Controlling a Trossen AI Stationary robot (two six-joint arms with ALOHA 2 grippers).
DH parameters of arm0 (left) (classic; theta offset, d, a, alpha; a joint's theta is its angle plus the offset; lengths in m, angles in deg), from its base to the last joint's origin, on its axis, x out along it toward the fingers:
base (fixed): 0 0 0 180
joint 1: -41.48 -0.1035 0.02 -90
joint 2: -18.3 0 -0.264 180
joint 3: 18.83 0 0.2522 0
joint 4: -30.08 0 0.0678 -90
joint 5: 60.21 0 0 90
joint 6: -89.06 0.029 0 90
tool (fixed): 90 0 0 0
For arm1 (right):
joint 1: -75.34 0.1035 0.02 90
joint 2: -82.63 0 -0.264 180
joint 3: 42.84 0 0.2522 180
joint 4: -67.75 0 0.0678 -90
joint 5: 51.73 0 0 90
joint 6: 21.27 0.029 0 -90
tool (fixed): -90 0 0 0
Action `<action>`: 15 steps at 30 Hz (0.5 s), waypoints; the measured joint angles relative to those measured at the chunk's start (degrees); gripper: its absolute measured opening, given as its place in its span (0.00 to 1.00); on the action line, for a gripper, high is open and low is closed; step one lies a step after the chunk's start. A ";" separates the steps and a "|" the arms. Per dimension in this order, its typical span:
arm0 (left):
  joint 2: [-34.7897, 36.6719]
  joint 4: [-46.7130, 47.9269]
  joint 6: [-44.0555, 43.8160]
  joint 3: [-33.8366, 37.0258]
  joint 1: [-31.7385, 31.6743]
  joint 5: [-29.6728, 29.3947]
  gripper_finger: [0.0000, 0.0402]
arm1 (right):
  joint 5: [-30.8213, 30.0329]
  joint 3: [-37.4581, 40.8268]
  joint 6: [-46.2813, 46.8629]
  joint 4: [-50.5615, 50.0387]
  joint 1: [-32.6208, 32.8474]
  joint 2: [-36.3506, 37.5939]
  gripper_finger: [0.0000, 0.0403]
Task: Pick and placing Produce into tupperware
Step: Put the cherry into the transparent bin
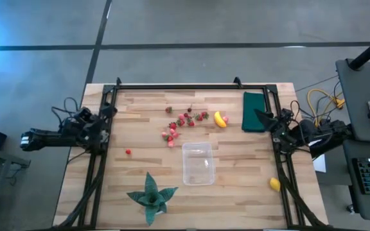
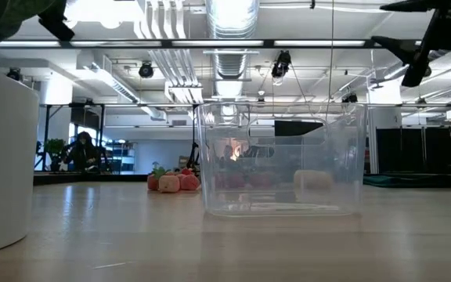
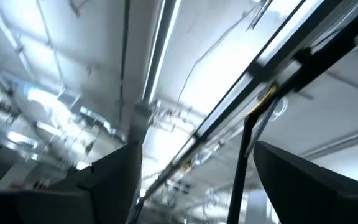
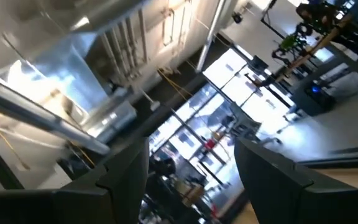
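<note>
Many tiny red and pink strawberries (image 1: 184, 120) lie scattered on the wooden table (image 1: 140, 160) just beyond the far edge of the tupperware (image 1: 198, 163), with one stray red piece (image 1: 128, 152) well apart to the left. The banana (image 1: 220, 119) lies at the right end of that scatter, beside a dark green flat rectangle (image 1: 254, 111). The lemon-like fruit (image 1: 274, 184) sits alone near the right edge.

Clear and colourless, the tupperware stands upright near the table's middle; it looks empty, though from table height fruit behind shows blurred through its walls.

At the table's left edge the left gripper (image 1: 109, 110) is raised, fingers spread wide, holding nothing. At the right edge the right gripper (image 1: 260, 117) hovers over the green rectangle, fingers partly parted and empty.

Bare wood surrounds the tupperware on all sides; a green spiky-leaved plant (image 1: 150, 197) stands near the front edge, to its left.
</note>
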State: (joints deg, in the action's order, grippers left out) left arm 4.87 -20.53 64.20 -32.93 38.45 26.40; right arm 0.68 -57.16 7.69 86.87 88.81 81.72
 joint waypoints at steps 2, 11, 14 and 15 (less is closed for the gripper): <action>0.18 -0.91 3.62 0.00 0.00 0.01 0.73 | 0.02 0.02 2.51 2.85 -0.01 0.00 0.57; -1.33 7.28 2.19 -1.78 0.00 -7.22 0.73 | 6.59 -0.73 -6.59 10.37 -0.10 -0.73 0.57; -2.49 26.33 -1.06 -3.99 0.01 -7.18 0.73 | 9.46 -2.99 -11.12 9.63 -0.10 -2.94 0.57; -2.88 33.59 -2.43 -4.92 0.00 -7.16 0.73 | 9.14 -4.00 -12.48 8.36 -0.11 -3.77 0.57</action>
State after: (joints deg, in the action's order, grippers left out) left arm 1.98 13.06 61.78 -37.84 38.45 19.24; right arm 9.82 -61.16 -4.79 95.23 88.69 77.96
